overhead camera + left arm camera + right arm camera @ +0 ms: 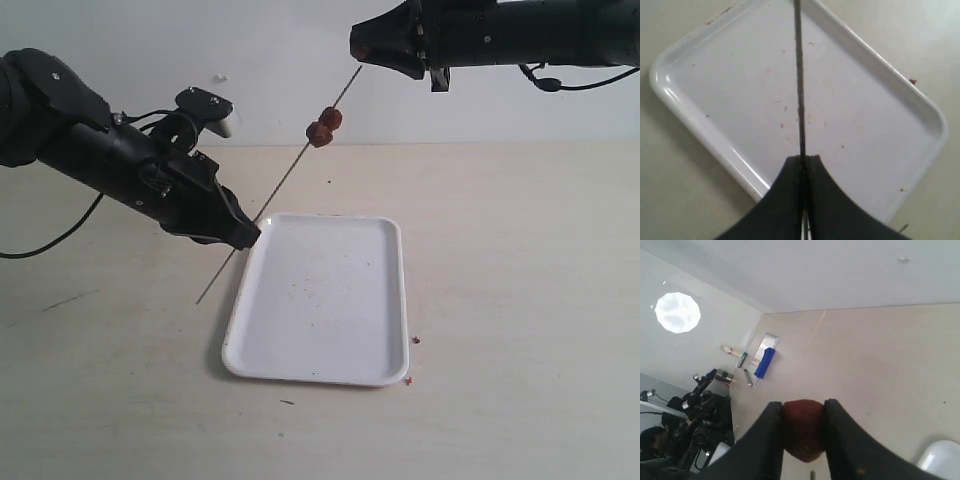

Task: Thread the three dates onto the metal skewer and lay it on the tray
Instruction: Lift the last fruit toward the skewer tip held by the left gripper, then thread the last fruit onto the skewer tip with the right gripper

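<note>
My left gripper (245, 235) is shut on the metal skewer (285, 178) near its lower end, at the far left corner of the white tray (330, 300). The rod slants up and to the right above the table. Two dates (323, 127) sit threaded side by side high on it. In the left wrist view the skewer (799, 75) runs out from the closed gripper (802, 159) over the tray (865, 125). My right gripper (358, 45) hangs just above the skewer's upper tip, shut on the third date (802, 429), which sits between its fingers (774, 420).
Reddish crumbs (417, 340) lie on the table by the tray's right rim, and fine specks dot the tray's floor. A pale wall rises behind the table. The right wrist view shows equipment (700, 415) beyond the table's edge and a blue object just inside it.
</note>
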You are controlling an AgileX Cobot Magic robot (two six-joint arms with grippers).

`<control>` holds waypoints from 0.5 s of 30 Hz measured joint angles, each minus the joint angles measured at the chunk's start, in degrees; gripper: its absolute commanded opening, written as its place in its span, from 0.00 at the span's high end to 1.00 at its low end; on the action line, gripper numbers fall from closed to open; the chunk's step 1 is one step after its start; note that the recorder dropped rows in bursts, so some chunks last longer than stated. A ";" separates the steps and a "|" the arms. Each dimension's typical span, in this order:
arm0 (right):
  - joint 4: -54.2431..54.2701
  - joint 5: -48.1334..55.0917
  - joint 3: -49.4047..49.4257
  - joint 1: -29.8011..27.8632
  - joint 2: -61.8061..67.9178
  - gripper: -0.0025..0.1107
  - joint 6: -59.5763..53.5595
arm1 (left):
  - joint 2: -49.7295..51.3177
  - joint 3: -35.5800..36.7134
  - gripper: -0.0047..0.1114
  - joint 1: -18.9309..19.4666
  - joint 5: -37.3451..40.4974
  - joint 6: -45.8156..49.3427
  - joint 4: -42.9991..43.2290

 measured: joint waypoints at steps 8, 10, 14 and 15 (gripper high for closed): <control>0.00 1.54 0.00 0.00 0.00 0.74 -3.11 | 0.00 0.00 0.96 0.00 -0.13 -0.12 -1.11; 0.00 1.77 0.00 0.00 0.00 0.74 -4.40 | 0.00 0.00 0.96 0.00 -0.13 -0.63 -1.11; 0.00 1.92 0.00 0.00 0.00 0.74 -5.45 | 0.00 0.00 0.96 0.00 -0.22 -1.05 -1.11; 0.00 2.02 0.00 0.00 0.00 0.74 -5.72 | 0.00 0.00 0.96 0.00 -0.22 -1.05 -1.11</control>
